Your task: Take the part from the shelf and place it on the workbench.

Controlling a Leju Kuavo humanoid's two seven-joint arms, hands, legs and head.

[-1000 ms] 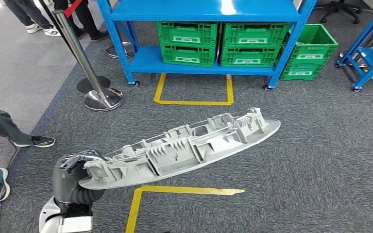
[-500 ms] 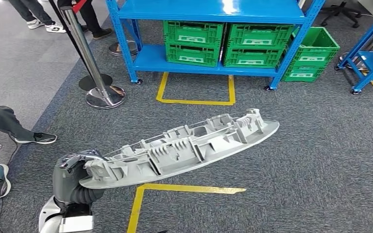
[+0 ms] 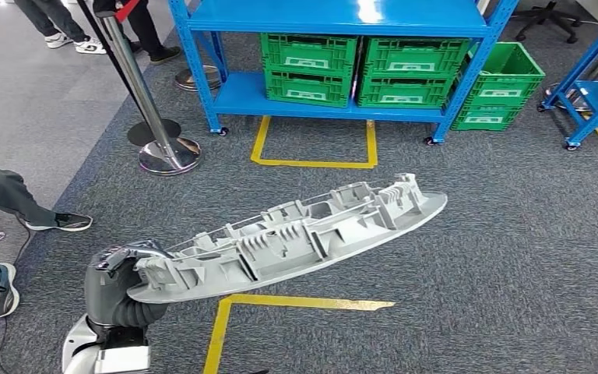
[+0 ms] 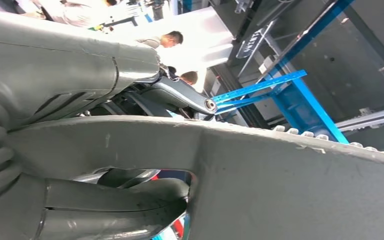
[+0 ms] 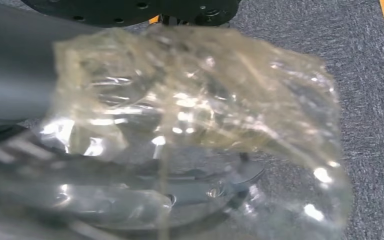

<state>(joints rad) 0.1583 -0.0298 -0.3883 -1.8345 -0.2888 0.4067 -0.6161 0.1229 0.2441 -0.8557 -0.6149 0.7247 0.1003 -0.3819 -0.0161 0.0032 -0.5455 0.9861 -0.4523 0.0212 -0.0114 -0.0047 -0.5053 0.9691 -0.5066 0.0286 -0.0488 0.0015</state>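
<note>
Your left hand (image 3: 117, 288) gripped the long grey part (image 3: 296, 238) by its near end, holding it level above the carpeted floor (image 3: 514, 257), its ribbed side up and its far end towards the blue shelf (image 3: 327, 19) with green crates (image 3: 358, 66). Your right hand (image 5: 10, 65) sat behind crinkled clear film (image 5: 195, 100); I couldn't tell its state.

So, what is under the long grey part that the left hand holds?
Under the grey part lies grey carpet with a yellow tape line. The left hand grips its near end. The carpet directly beneath it is otherwise bare.
</note>
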